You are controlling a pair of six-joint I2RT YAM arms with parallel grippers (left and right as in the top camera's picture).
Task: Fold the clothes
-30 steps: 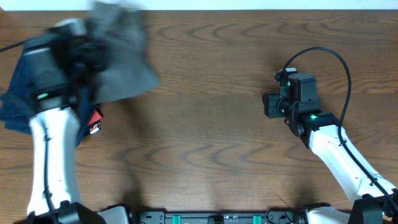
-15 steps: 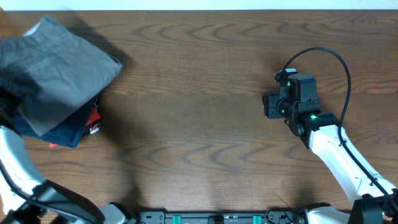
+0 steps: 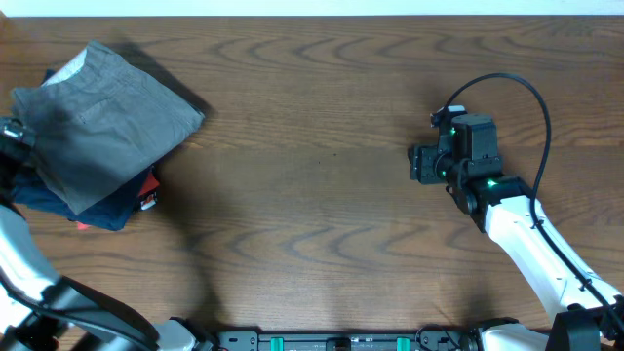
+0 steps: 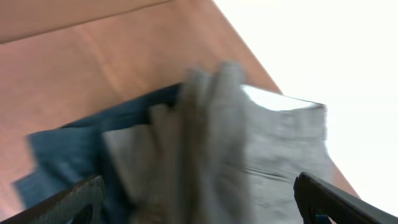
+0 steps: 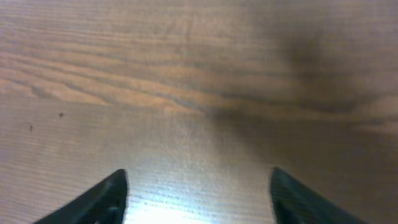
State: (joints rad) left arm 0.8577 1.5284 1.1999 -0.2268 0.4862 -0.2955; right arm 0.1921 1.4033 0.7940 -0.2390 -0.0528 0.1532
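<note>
The clothes, grey shorts [image 3: 102, 122], lie folded at the table's far left on top of a dark navy garment [image 3: 97, 207]. In the left wrist view the grey shorts [image 4: 249, 155] fill the space below my left gripper [image 4: 199, 182]. Its fingers stand wide apart and hold nothing. In the overhead view that gripper sits at the left edge of the pile, mostly cut off by the frame. My right gripper [image 3: 419, 163] hovers over bare wood at the right. It shows open in the right wrist view [image 5: 199, 173], with nothing between its fingers.
A small red object with a white tag [image 3: 148, 188] pokes out from under the pile's right side. The wooden table [image 3: 312, 195] ends at a white strip along its far edge. A black cable [image 3: 531, 97] loops over the right arm.
My left gripper swung the grey shorts left onto the navy garment, then opened and let go of them. The right gripper's jaws have widened a little; that arm stays in place.
</note>
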